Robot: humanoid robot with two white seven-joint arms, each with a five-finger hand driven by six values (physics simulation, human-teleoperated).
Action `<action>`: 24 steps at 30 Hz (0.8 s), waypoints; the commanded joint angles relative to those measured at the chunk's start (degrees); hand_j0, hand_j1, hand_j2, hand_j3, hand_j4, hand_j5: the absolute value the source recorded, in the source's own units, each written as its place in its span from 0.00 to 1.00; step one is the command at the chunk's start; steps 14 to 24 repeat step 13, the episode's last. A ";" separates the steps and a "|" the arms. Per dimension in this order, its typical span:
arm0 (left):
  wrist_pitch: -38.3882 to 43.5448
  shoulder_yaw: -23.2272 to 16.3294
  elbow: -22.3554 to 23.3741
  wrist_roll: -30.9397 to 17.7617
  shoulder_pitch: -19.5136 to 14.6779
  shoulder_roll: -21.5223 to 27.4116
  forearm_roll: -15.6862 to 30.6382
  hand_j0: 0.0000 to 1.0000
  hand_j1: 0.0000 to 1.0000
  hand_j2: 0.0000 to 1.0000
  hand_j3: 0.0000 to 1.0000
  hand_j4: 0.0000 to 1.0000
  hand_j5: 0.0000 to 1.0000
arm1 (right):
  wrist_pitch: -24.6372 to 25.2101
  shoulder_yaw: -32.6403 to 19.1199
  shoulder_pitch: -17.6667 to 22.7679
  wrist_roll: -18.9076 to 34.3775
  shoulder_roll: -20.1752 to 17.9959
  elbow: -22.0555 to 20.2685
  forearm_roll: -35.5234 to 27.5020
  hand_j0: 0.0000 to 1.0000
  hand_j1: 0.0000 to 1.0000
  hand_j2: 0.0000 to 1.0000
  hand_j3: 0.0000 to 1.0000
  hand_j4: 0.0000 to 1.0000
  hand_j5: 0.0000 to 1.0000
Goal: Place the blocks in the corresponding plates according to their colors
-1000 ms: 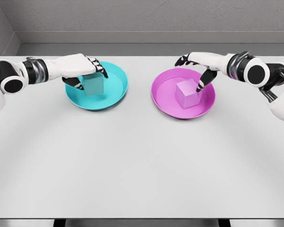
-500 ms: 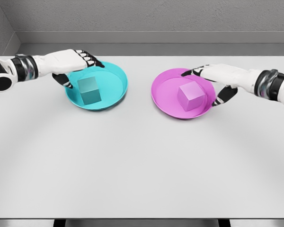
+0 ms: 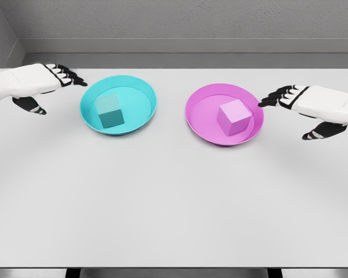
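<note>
A teal block (image 3: 109, 111) lies inside the cyan plate (image 3: 142, 92) at the left of the table. A pink block (image 3: 234, 117) lies inside the magenta plate (image 3: 200, 102) at the right. My left hand (image 3: 51, 88) hovers just left of the cyan plate, fingers spread, holding nothing. Just right of the magenta plate is my right hand (image 3: 290, 112), also spread and empty, its fingertips close to the plate's rim without touching the block.
The white table (image 3: 174, 197) stretches wide in front of the plates. A grey wall runs behind its far edge.
Both hands have let go of their blocks and drawn outward, the left one to the left and the right one to the right. The blocks stay in the plates.
</note>
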 commanded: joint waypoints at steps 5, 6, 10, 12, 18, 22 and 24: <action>0.10 1.36 -3.04 -0.04 1.49 2.88 0.50 1.00 1.00 1.00 1.00 1.00 1.00 | 0.18 -0.18 -0.09 -0.03 -0.13 -0.07 -0.28 1.00 1.00 1.00 1.00 1.00 1.00; 0.10 1.36 -3.30 -0.04 1.50 3.32 0.50 1.00 1.00 1.00 1.00 1.00 1.00 | 0.18 -0.18 -0.09 -0.03 -0.13 -0.16 -0.28 1.00 1.00 1.00 1.00 1.00 1.00; 0.10 1.36 -3.39 -0.04 1.58 3.41 0.50 1.00 1.00 1.00 1.00 1.00 1.00 | 0.18 -0.09 -0.09 -0.03 -0.13 -0.16 -0.28 1.00 1.00 1.00 1.00 1.00 1.00; 0.10 1.36 -3.39 -0.04 1.58 3.50 0.50 1.00 1.00 1.00 1.00 1.00 1.00 | 0.27 -0.09 -0.09 -0.03 -0.13 -0.16 -0.28 1.00 1.00 1.00 1.00 1.00 1.00; 0.10 1.36 -3.39 -0.04 1.58 3.41 0.50 1.00 1.00 1.00 1.00 1.00 1.00 | 0.27 -0.09 -0.09 -0.03 -0.13 -0.16 -0.28 1.00 1.00 1.00 1.00 1.00 1.00; 0.10 1.36 -3.39 -0.04 1.58 3.41 0.50 1.00 1.00 1.00 1.00 1.00 1.00 | 0.27 -0.09 -0.09 -0.03 -0.13 -0.16 -0.28 1.00 1.00 1.00 1.00 1.00 1.00; 0.10 1.36 -3.39 -0.04 1.58 3.41 0.50 1.00 1.00 1.00 1.00 1.00 1.00 | 0.27 -0.09 -0.09 -0.03 -0.13 -0.16 -0.28 1.00 1.00 1.00 1.00 1.00 1.00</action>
